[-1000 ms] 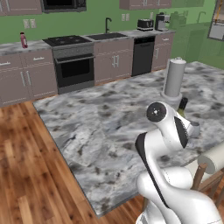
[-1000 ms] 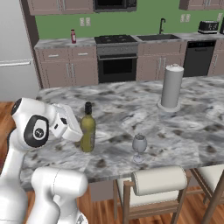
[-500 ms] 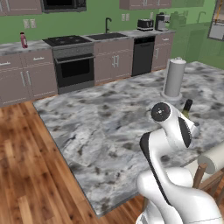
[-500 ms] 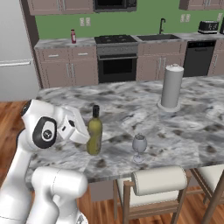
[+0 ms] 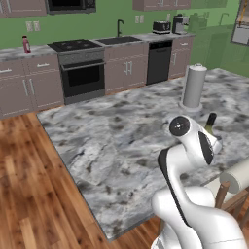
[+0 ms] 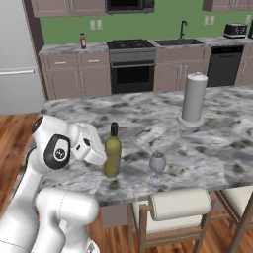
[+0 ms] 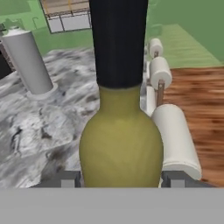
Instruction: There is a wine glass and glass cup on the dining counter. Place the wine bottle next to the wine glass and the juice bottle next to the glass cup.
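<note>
Gripper (image 6: 101, 154) clamped on wine bottle (image 6: 112, 152), fingers either side of its body, bottle upright just above counter (image 6: 148, 118) mid-frame in right view. Wine glass (image 6: 157, 163) just right of bottle, apart; juice bottle (image 6: 82, 41) upper left, on wall counter.

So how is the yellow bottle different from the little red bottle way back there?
The wine bottle is olive-yellow with a black neck; the juice bottle is dark red. The wine bottle is held just above the dining counter near the wine glass, with the gripper closed on it, while the juice bottle sits untouched on the far wall counter. Both are upright.
</note>
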